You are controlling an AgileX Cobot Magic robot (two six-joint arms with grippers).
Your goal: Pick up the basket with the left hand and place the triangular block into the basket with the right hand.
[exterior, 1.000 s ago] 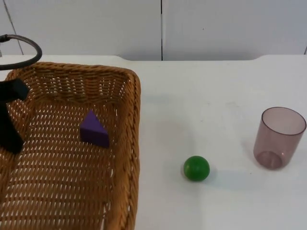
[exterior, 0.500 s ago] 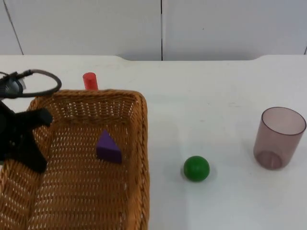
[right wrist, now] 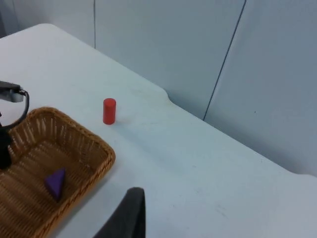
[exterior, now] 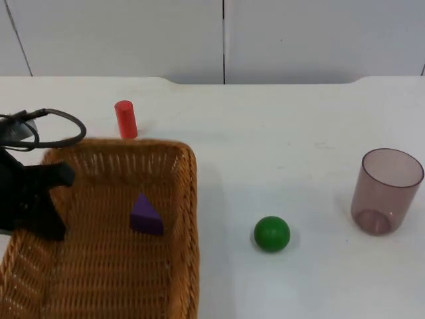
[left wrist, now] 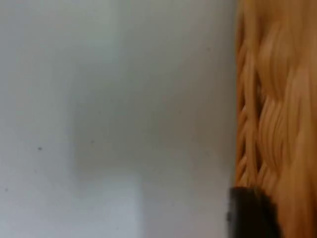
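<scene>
The left gripper (exterior: 41,203) clenched the woven wicker basket (exterior: 179,219) by its left rim — the purple triangular block (exterior: 145,215) lay inside. The right gripper (right wrist: 130,213) hung above the table; its grip I cannot tell.

Basket (exterior: 188,199) lower, nearer (block (exterior: 145,215) inside).

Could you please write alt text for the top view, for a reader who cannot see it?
A purple triangular block lies inside a wicker basket that the left gripper grips at its left rim. On the white table stand a red cylinder behind the basket, a green ball to its right, and a tinted cup further right.
</scene>
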